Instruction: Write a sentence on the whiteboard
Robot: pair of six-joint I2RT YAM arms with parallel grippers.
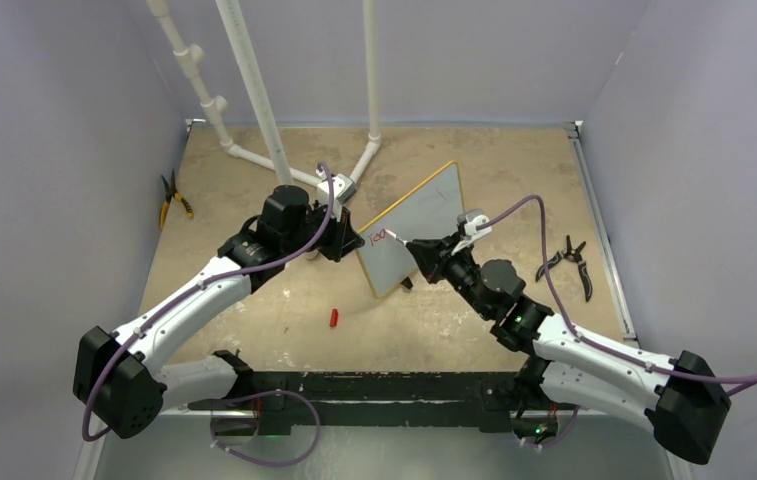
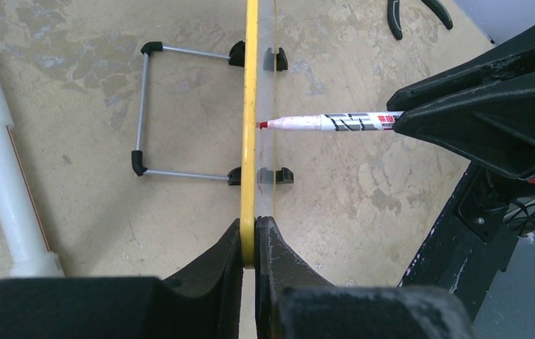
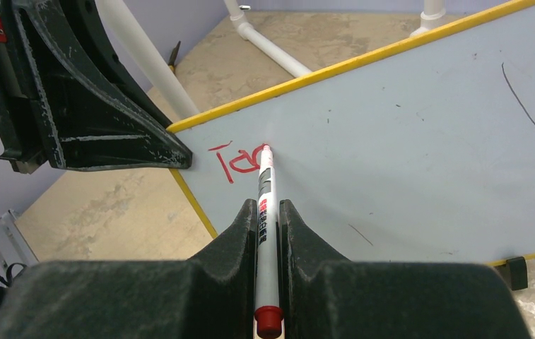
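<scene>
Item: whiteboard (image 1: pixel 424 210), upright mid-counter (image 1: pixel 244 190) on wire stand (image 2: pixel 143 106).
L gripper (image 2: pixel 250 233): clamped on yellow edge, prob. to steady board vs. pen pressure.
R gripper (image 3: pixel 268 212): closed on red marker (image 3: pixel 265 176), tip at board.
Sentence (image 3: pixel 238 161): few letters, corner nr L gripper.

The left pincer (image 2: pixel 250 233) is pinched tight on the whiteboard's (image 1: pixel 424 215) edge, and the right pincer (image 3: pixel 268 212), facing it, is squeezed around a marker (image 3: pixel 265 176).
</scene>
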